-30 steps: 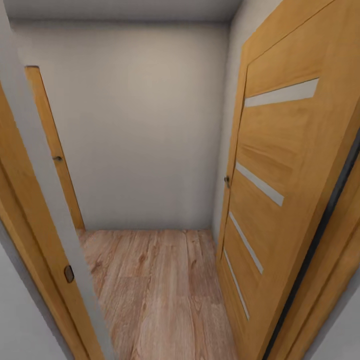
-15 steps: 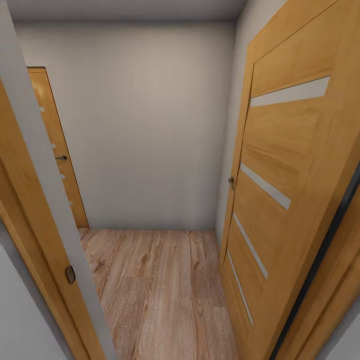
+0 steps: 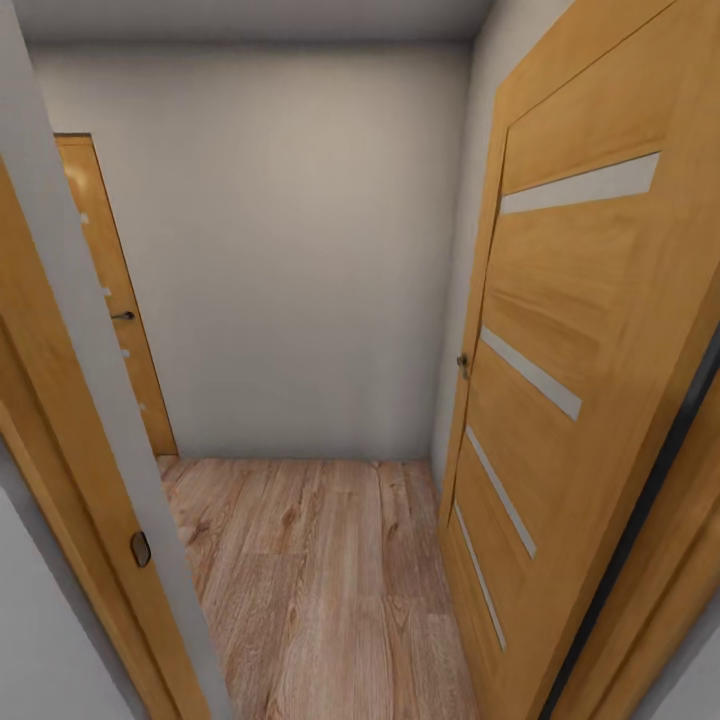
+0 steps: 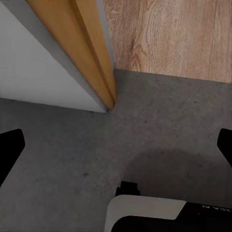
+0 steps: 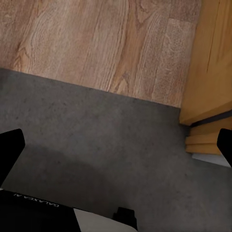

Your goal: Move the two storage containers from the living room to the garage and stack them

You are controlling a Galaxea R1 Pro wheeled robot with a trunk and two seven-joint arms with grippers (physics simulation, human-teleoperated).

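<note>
Two wrist views catch grey concrete floor (image 4: 159, 130) meeting wood planks (image 3: 320, 580); both grippers (image 4: 116, 145) (image 5: 116, 147) gape wide, holding nothing.

Left hand (image 4: 116, 145) with black fingertips (image 4: 10, 145) spread wide and empty, above dark grey speckled concrete floor (image 4: 159, 125), meeting light wood plank floor (image 4: 174, 34), orange wooden door frame (image 4: 82, 43) against white wall (image 4: 29, 63)

One line of small pale lettering stands on the black robot housing (image 4: 203, 217) below the left jaws, cut off and too small to read. Similar faint lettering marks the black robot housing (image 5: 36, 212) below the right jaws, reading "GALAXEA AI".
</note>
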